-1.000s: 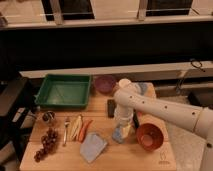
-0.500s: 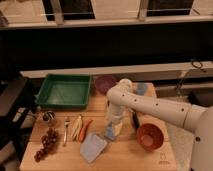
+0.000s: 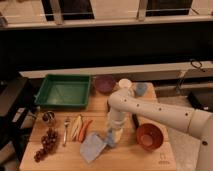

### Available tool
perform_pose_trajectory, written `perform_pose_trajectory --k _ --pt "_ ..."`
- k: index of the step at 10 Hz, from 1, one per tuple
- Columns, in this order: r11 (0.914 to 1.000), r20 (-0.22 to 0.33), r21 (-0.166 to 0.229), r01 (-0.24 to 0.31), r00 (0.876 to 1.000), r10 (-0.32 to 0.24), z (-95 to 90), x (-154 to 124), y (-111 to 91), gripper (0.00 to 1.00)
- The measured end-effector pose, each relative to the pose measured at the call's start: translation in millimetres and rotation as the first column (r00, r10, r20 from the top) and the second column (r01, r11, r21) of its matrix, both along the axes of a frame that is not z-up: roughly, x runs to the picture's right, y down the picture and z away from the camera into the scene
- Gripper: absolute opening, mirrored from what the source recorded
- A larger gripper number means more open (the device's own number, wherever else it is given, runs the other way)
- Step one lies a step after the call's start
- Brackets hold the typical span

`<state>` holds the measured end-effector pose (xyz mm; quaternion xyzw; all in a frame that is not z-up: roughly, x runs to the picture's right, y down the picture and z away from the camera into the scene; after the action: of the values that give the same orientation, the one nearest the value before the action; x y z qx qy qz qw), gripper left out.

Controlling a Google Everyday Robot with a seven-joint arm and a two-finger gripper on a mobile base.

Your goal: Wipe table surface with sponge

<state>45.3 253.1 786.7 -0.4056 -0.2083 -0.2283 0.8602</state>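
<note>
Camera view shows the end effector [image 3: 114, 134] low over the counter [image 3: 135, 157], with the sponge [image 3: 111, 141] directly under it, pale blue with a touch of yellow, at the middle of the front half. Compared with a second ago, the end effector has slid left, away from the red-brown bowl [image 3: 149, 136], and then come nearer the front edge. The sponge has travelled with it. It now sits just beside the right edge of the blue-grey cloth [image 3: 92, 147], perhaps touching it. That reads as a wiping stroke under way, with a short band of wood beside the bowl covered and most of the surface not yet swept.

Whether the end effector is clamped on the sponge or merely pressing it down cannot be told. Since the sponge follows it, a hold seems likely.

The white arm [image 3: 150, 112] enters from the lower right, runs up and left to a rounded elbow near the counter's middle, then drops steeply so the wrist points almost straight down. If the stroke carries on leftward it may push the cloth along with it. The green tray [image 3: 62, 106] sits well apart at the back left.
</note>
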Motion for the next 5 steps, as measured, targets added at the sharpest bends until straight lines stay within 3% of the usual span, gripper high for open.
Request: perform_pose_trajectory --k 5 --pt "0.9962 -0.066 -0.053 -0.07 0.996 0.066 -24.1 30.8 28.5 0.0"
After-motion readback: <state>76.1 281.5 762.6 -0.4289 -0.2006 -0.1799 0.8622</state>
